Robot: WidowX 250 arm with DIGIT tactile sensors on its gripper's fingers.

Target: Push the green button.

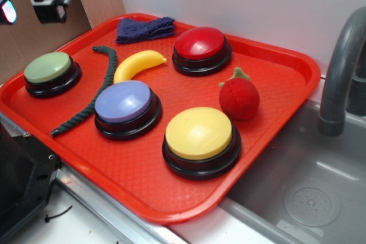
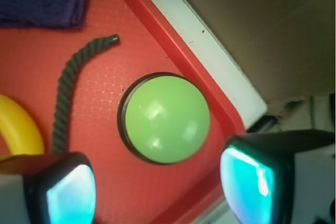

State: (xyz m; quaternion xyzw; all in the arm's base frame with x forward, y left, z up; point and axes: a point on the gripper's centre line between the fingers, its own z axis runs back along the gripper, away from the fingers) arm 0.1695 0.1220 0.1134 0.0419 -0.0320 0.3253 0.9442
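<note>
1. Red plastic tray (image 1: 274,72) fills the exterior view. The green button (image 1: 48,68) sits near its 9 o'clock edge, well apart from the other three: a lavender-blue button (image 1: 123,102) at centre, a yellow button (image 1: 198,134) toward 5 o'clock, a red button (image 1: 200,44) toward 12 o'clock. A banana (image 1: 137,64), a dark rope (image 1: 91,92), a blue cloth (image 1: 146,28) and a plush strawberry (image 1: 239,98) also lie on the tray. A grey tap (image 1: 343,67) stands at 3 o'clock. A dark part of my arm shows at 11 o'clock, high above the green button; my fingers are in this view.

2. From my wrist view, my gripper (image 2: 157,184) hangs above the tray with its two fingers spread wide apart, one at 7 o'clock, one at 5 o'clock, holding nothing. The green button (image 2: 167,118) lies at centre, just beyond the gap. The rope's end (image 2: 79,72) curves at 10 o'clock.

3. My judgement: I am lined up but not touching; the descent and the press are not yet done.

4. The exterior view shows height and all the buttons; the wrist view shows my finger spread and alignment.
</note>
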